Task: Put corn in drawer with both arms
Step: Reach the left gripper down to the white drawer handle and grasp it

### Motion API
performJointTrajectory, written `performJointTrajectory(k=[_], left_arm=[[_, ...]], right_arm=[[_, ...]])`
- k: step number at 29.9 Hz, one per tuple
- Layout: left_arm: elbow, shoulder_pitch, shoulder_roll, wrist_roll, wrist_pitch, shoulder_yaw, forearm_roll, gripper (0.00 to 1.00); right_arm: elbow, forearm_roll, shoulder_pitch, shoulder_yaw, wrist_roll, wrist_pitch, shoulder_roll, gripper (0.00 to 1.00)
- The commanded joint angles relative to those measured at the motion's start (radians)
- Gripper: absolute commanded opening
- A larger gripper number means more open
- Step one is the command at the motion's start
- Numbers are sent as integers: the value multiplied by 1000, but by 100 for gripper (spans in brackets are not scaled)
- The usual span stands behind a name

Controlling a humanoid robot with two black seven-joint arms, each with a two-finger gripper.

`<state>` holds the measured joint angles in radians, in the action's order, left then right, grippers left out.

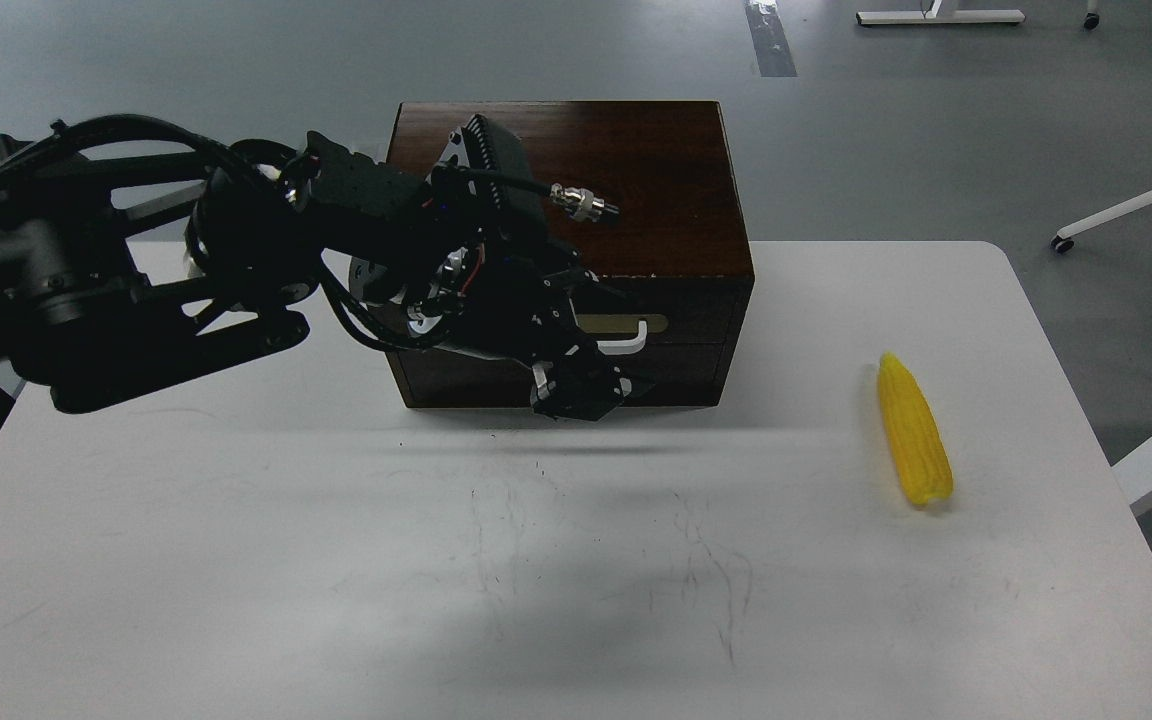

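Left gripper (586,390) before the shut drawer (676,350) at its handle (631,340), jaw state unclear, corn (914,432) near the table's (236,520) right edge

Bright yellow corn (914,432) with kernel rows, lying flat at right of frame on the white surface, pointed tip toward the top, blunt end toward the bottom, tilted slightly. Well apart from the drawer (676,345). Dark brown drawer front at upper centre, closed flush in its box; white bar handle (631,342) on a tan plate, only its right end showing; chipped top edge.
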<state>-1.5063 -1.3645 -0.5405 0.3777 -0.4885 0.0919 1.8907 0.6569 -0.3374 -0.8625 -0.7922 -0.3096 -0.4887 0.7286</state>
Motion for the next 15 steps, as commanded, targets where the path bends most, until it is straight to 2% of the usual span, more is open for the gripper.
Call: performJointTrajectory(k=[1, 15], left_arm=[[15, -24, 7, 1, 0, -18, 31, 80], [103, -4, 53, 12, 0, -75, 116, 80]], right_arm=[[-29, 0, -1, 1, 0, 0, -3, 100], [-39, 0, -10, -1, 0, 0, 0, 100]])
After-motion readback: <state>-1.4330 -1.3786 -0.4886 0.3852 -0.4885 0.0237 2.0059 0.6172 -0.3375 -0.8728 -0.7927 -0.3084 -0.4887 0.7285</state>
